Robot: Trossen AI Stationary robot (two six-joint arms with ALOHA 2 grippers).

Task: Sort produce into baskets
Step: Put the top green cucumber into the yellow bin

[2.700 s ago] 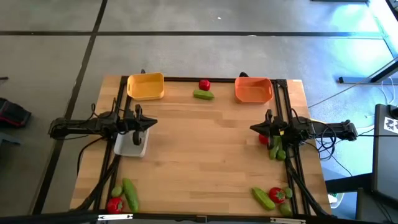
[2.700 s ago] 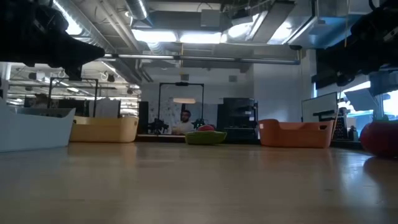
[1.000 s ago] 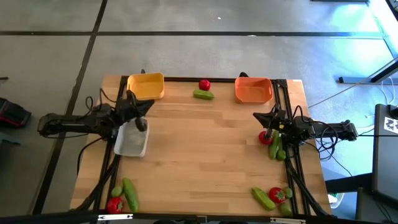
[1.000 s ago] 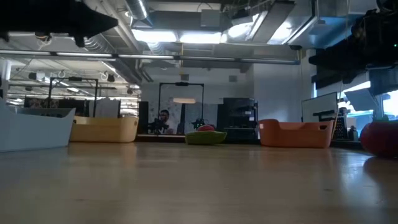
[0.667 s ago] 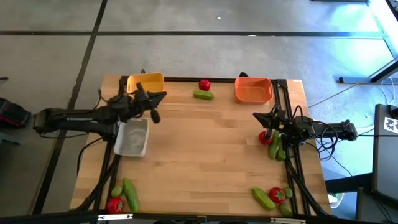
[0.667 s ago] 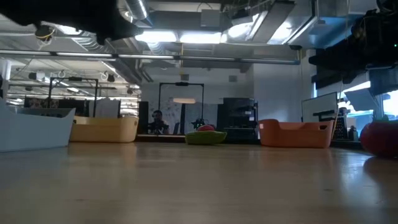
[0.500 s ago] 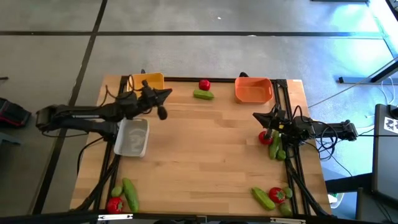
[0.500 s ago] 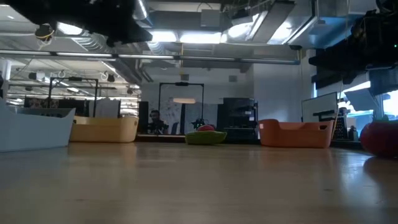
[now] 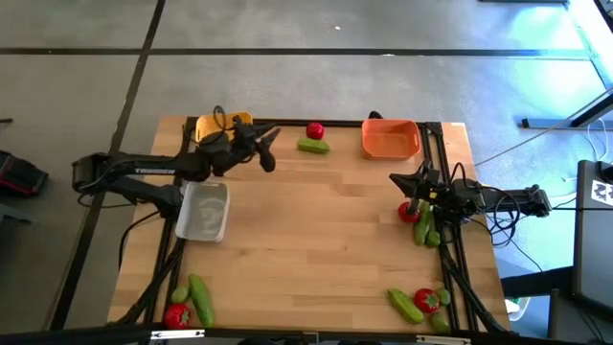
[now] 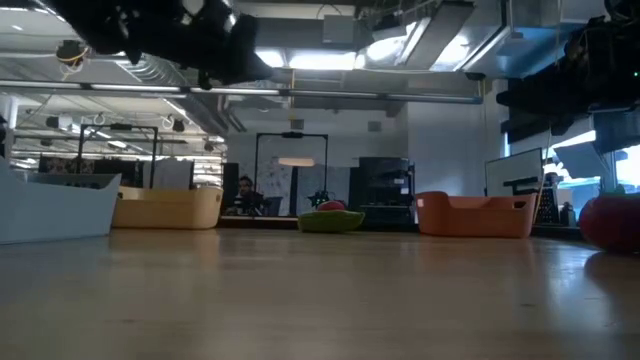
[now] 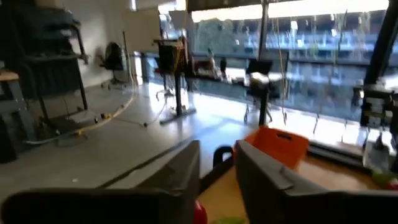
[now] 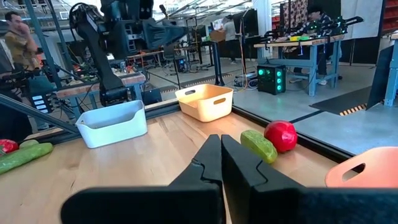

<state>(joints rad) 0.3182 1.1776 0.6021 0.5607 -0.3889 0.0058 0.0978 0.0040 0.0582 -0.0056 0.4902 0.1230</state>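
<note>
A red round piece [image 9: 314,130] and a green cucumber-like piece [image 9: 313,146] lie at the far edge between the yellow basket [image 9: 213,127] and the orange basket [image 9: 390,139]. The whitish tray [image 9: 203,211] stands at the left. My left gripper [image 9: 269,151] is open and empty, raised above the table just right of the yellow basket; its fingers [image 11: 183,171] stand apart. My right gripper [image 9: 413,188] is shut and empty [image 12: 221,158], above the table beside a red piece [image 9: 409,214] and green pieces [image 9: 426,231] at the right edge.
More produce lies at the near left corner, green [image 9: 201,299] and red [image 9: 176,314], and at the near right corner, green [image 9: 405,305] and red [image 9: 427,301]. Black rails run along the table's left and right sides. The table's middle [image 9: 316,240] is bare wood.
My left gripper has gone from above the whitish tray toward the far edge and the right, past the yellow basket toward the red and green pieces at the far middle, staying raised above the table.
</note>
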